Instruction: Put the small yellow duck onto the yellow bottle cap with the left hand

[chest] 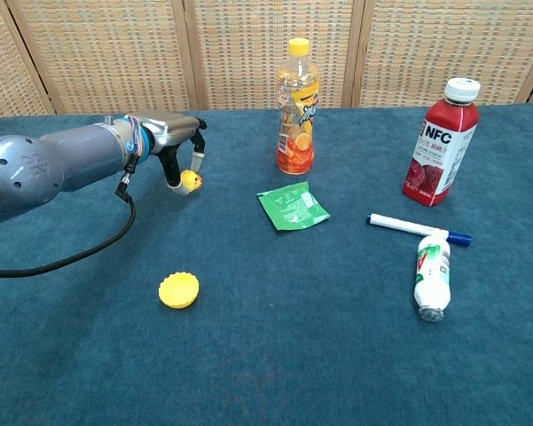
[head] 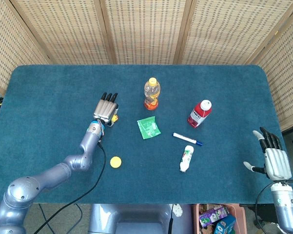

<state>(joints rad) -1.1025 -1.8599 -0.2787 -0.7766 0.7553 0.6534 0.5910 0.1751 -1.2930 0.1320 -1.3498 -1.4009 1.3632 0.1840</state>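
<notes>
The small yellow duck (chest: pixel 190 181) hangs a little above the blue cloth, pinched between the thumb and a finger of my left hand (chest: pixel 173 146). In the head view the duck (head: pixel 114 117) peeks out at the right edge of that hand (head: pixel 106 110). The yellow bottle cap (chest: pixel 179 289) lies open side up on the cloth, nearer the front edge (head: pixel 116 162). My right hand (head: pixel 273 158) hangs over the table's right edge with fingers spread, holding nothing.
An orange juice bottle (chest: pixel 298 106) stands at the back centre and a red NFC bottle (chest: pixel 441 142) at the right. A green packet (chest: pixel 292 207), a blue-capped marker (chest: pixel 417 229) and a small white bottle on its side (chest: pixel 431 275) lie between them.
</notes>
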